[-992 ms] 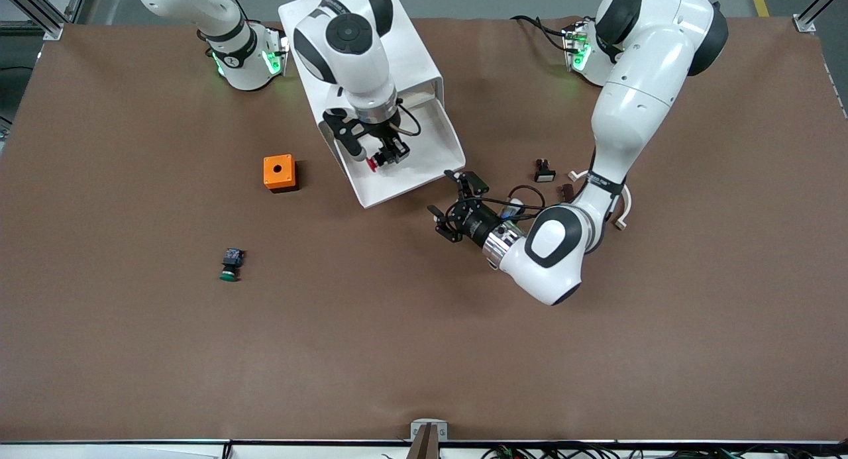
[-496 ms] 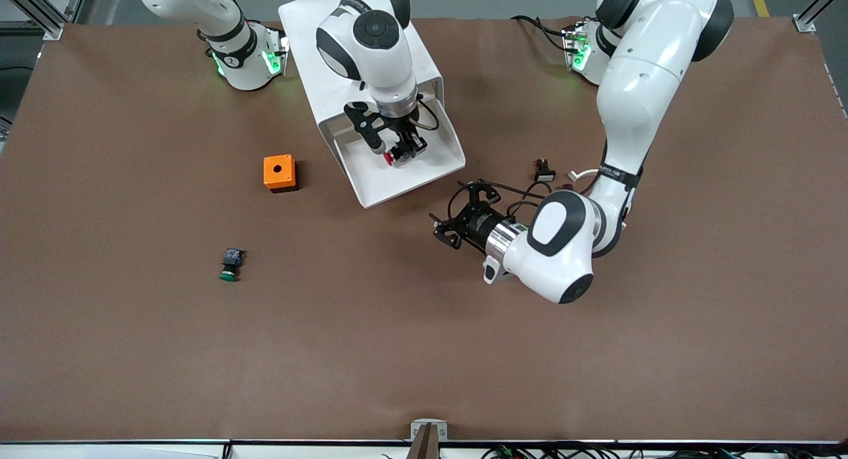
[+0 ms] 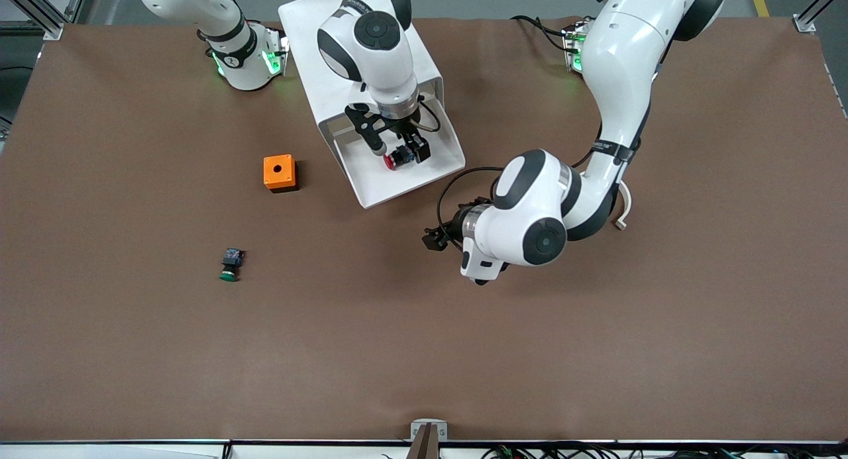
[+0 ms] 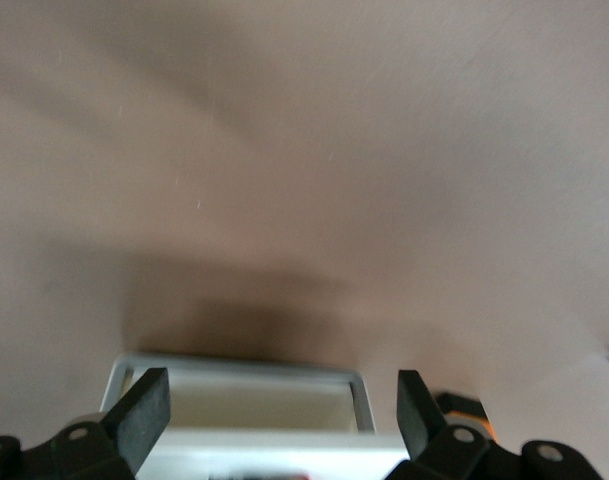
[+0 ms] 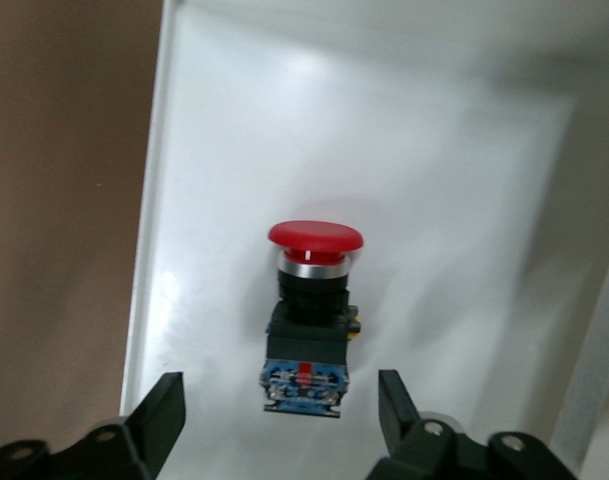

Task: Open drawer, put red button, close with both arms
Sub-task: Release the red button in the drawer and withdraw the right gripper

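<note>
The red button (image 5: 312, 320) lies on its side on the floor of the open white drawer (image 5: 454, 180); it also shows in the front view (image 3: 395, 158). My right gripper (image 3: 405, 152) hangs just above it, open, its fingers (image 5: 161, 408) apart from the button on either side. The drawer (image 3: 381, 189) is pulled out of the white cabinet (image 3: 344, 55) toward the front camera. My left gripper (image 3: 434, 239) is well above the table, nearer the front camera than the drawer's corner, open and empty. Between its fingers (image 4: 144, 410) I see the drawer's front (image 4: 274, 445).
An orange box with a hole (image 3: 279, 172) stands beside the drawer toward the right arm's end. A green-capped button (image 3: 229, 265) lies nearer the front camera than the box. A small white part (image 3: 621, 214) lies under the left arm.
My right gripper has moved a little along the drawer and opened; the red button now lies free on the drawer floor. My left arm has swung its wrist round, its gripper shifting slightly nearer the camera.
</note>
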